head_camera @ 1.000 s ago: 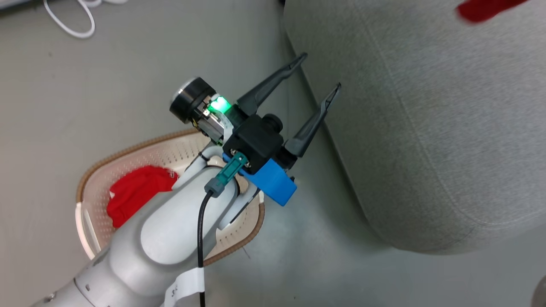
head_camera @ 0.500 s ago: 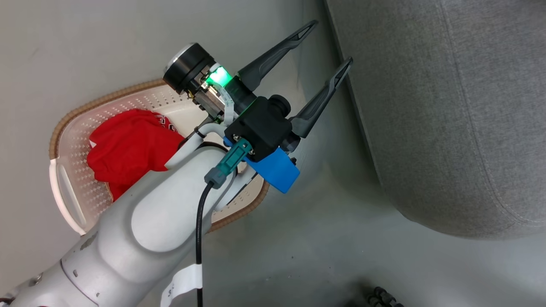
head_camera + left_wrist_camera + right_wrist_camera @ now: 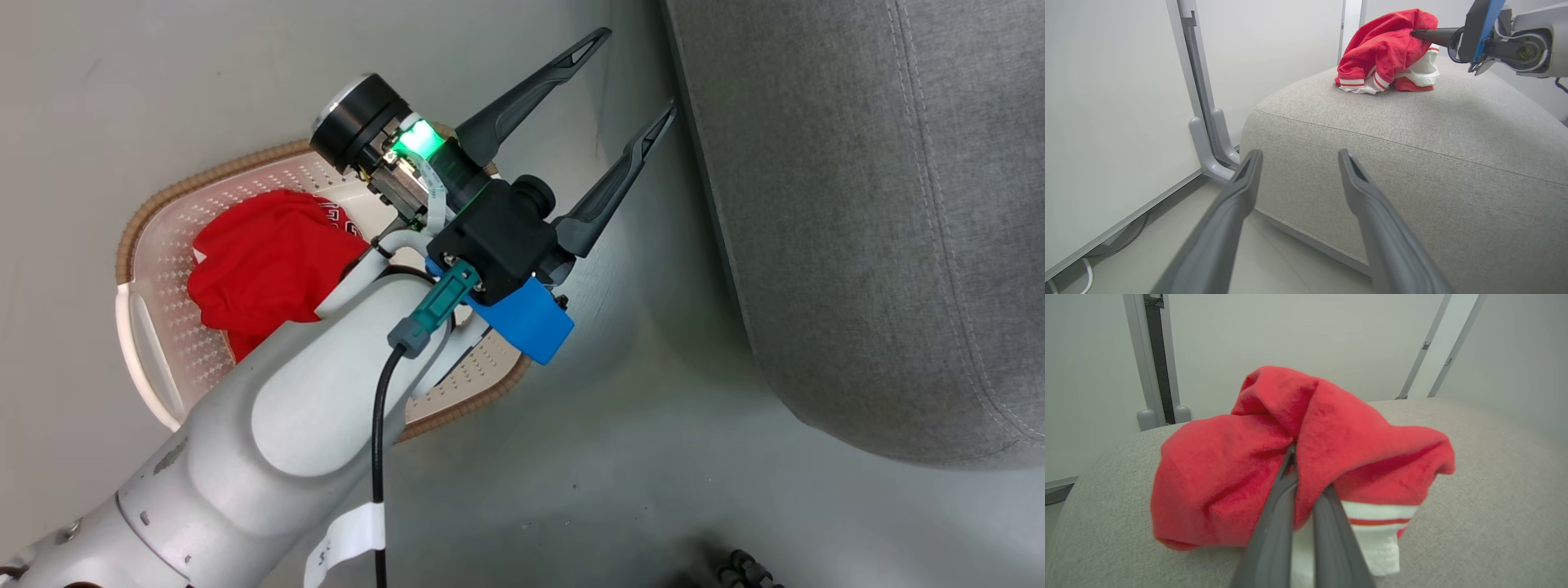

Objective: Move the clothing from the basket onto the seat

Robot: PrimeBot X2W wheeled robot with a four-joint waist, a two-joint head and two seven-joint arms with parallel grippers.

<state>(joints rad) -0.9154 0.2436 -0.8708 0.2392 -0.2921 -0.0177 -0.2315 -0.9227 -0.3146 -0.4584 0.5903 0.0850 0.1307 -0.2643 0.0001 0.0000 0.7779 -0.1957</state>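
**One garment on the seat, one left in the basket**

Two red pieces, two places. The red striped garment lies bunched on top of the grey sofa seat, with its white hem and red stripe touching the cushion. The right gripper is clamped on it, fingers pinched nearly together with a fold of fabric between them, so it is not let go yet. The second red garment sits crumpled inside the cream laundry basket on the floor, beside the seat's rounded edge.

Change over the last second: the whole head picture has shifted, so that is the camera turning, not the things moving. The basket now sits fuller in frame. The left gripper has kept the same wide spread, holding nothing, and hangs above the basket's near rim with its fingers pointing at the seat's side.

Judgement: about half done. The first piece is placed and only needs releasing. The head turning toward the basket suggests the left arm is lining up for the remaining piece. It would have to swing back and drop down into the basket.
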